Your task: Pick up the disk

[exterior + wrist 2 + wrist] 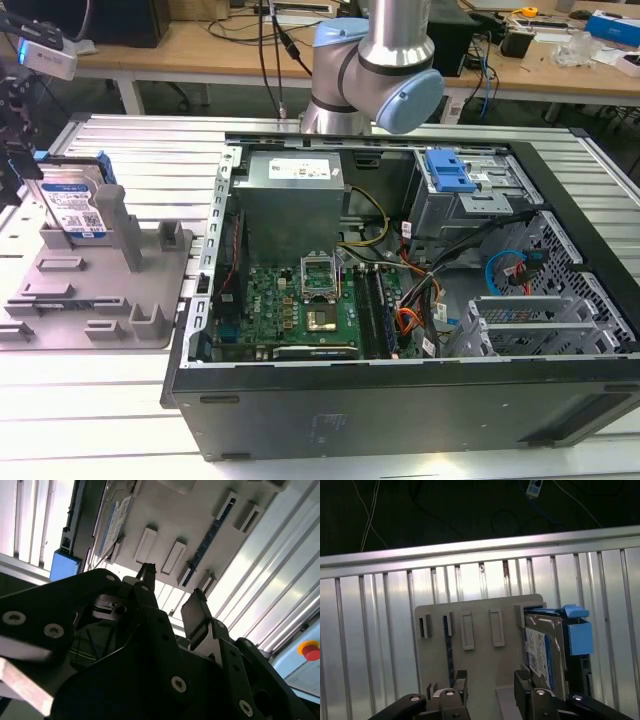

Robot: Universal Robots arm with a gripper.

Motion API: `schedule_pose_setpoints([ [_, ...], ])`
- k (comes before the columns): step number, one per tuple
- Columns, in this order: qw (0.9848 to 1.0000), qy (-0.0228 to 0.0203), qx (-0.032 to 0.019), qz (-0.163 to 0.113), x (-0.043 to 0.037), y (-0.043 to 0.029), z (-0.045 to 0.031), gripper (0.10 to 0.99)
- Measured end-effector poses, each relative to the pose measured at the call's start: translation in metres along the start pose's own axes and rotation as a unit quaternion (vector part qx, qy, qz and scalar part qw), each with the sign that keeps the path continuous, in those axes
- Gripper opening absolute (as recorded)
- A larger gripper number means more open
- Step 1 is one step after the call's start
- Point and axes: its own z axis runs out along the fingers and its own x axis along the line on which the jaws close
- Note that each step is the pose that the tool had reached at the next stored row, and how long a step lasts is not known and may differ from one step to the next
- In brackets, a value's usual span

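The disk (pixel 74 204) stands on edge in the grey slotted holder (pixel 95 300) at the exterior view's left, its white-and-blue label facing outward and a blue rail on its side. My gripper (pixel 15 165) hangs at that view's far left edge, just beside and above the disk. In the first wrist view the disk (pixel 547 650) rises from the holder (pixel 480 650), and my gripper (pixel 491 680) is open, with the disk just outside one finger and only the holder plate in the gap. The second wrist view shows the gripper (pixel 172 592) open above the holder (pixel 195 515) and the disk's label (pixel 115 525).
An open computer case (pixel 400 400) with a motherboard (pixel 300 305), a power supply (pixel 292 190) and a grey drive cage with a blue latch stands to the exterior view's right of the holder. The arm's base (pixel 370 70) rises behind it. The table is slatted aluminium (pixel 90 410). A red button (pixel 311 650) sits nearby.
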Motion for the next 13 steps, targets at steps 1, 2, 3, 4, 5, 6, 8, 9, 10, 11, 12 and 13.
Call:
schedule_pose_setpoints([
  [1,1.0,0.0005,0.0,0.0,0.0,0.0,0.0,0.49],
  [2,1.0,0.0009,0.0,0.0,0.0,0.0,0.0,0.553],
  [3,1.0,0.0016,0.0002,0.0,0.0,0.0,0.0,0.553],
  [4,1.0,0.002,0.0003,0.0,-0.0008,0.0002,-0.0001,0.553],
  [5,1.0,0.0025,0.0009,0.0,-0.0037,0.0009,0.0,0.553],
  [6,1.0,0.0048,0.0043,0.0,-0.0124,0.0022,-0.0001,0.553],
  [8,0.9999,0.0067,0.0076,0.0,-0.0213,0.0037,0.0,0.553],
  [9,0.9999,0.0072,0.0084,0.0,-0.0254,0.0044,-0.0001,0.553],
  [10,0.9999,0.0075,0.009,0.0,-0.0294,0.005,-0.0001,0.553],
  [11,0.9999,0.0078,0.0096,0.0,-0.0338,0.0056,0.0,0.553],
  [12,0.9999,0.0083,0.0104,0.0,-0.0406,0.0067,0.0,0.553],
  [13,0.9999,0.0088,0.0108,0.0,-0.0458,0.0076,-0.0001,0.553],
])
